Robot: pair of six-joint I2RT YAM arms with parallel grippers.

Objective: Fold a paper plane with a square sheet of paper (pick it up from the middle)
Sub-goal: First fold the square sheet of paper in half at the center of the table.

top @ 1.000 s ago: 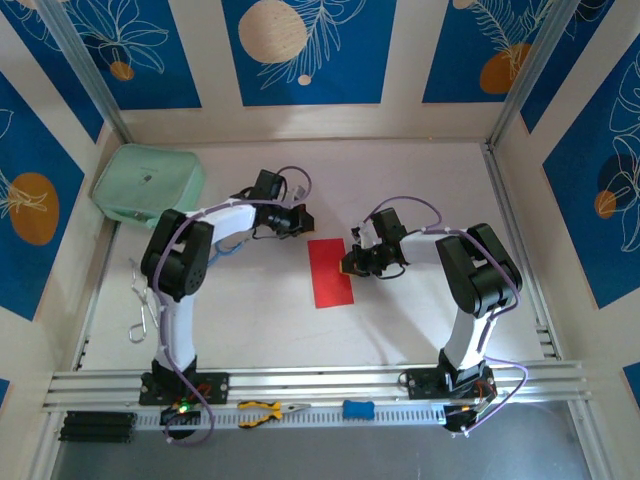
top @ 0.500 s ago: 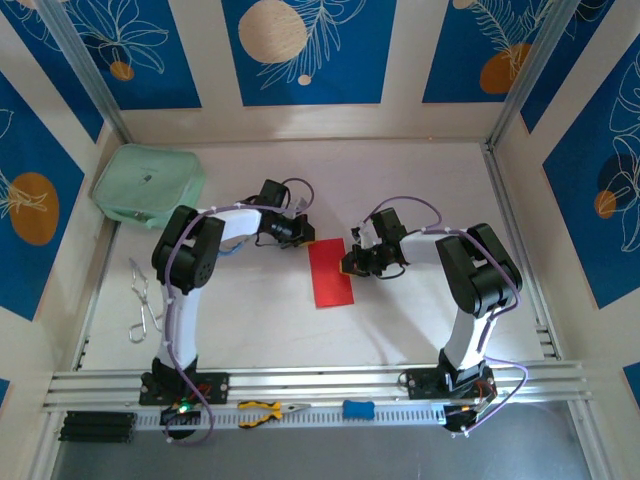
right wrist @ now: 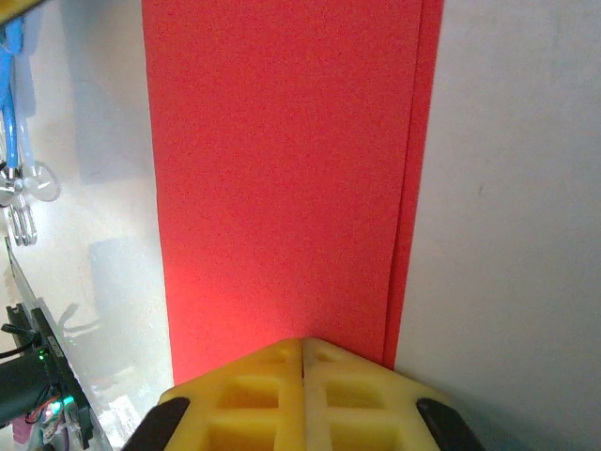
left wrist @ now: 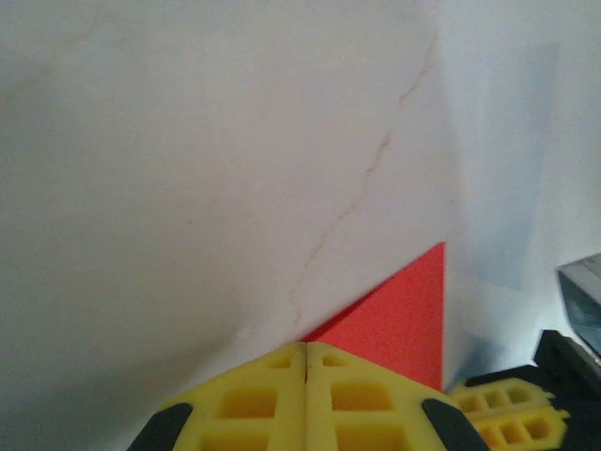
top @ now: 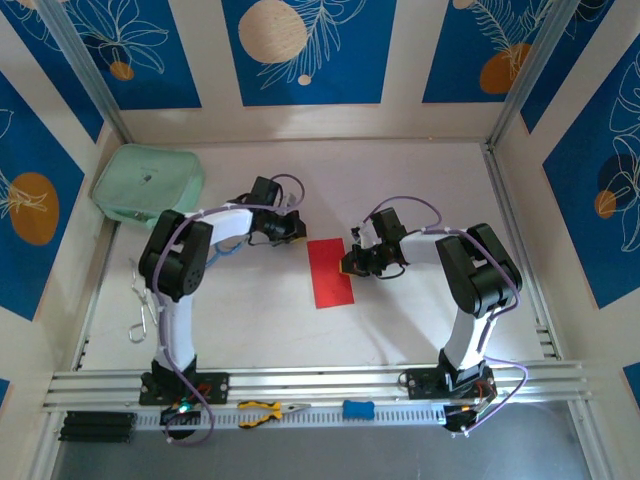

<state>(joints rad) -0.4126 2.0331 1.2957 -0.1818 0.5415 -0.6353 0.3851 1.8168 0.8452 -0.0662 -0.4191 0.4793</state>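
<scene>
Red paper point(top: 331, 272), folded to a strip, lies flat on the surface point(top: 420, 320). It looks thin, light and floppy, so an edge is best to hold. The right tool point(top: 349, 264), pressed together, sits at its right edge. The left tool point(top: 298, 232), also pressed together, is near its far left corner.

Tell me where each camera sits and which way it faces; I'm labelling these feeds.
Top external: fixed above and behind the arm bases, looking down at the table; left arm and right arm show.
Left wrist: rides that wrist, looks past shut left jaws at a corner of the red paper.
Right wrist: rides that wrist, looks past shut right jaws along the red paper.
Shared: the red paper, in all three.
</scene>
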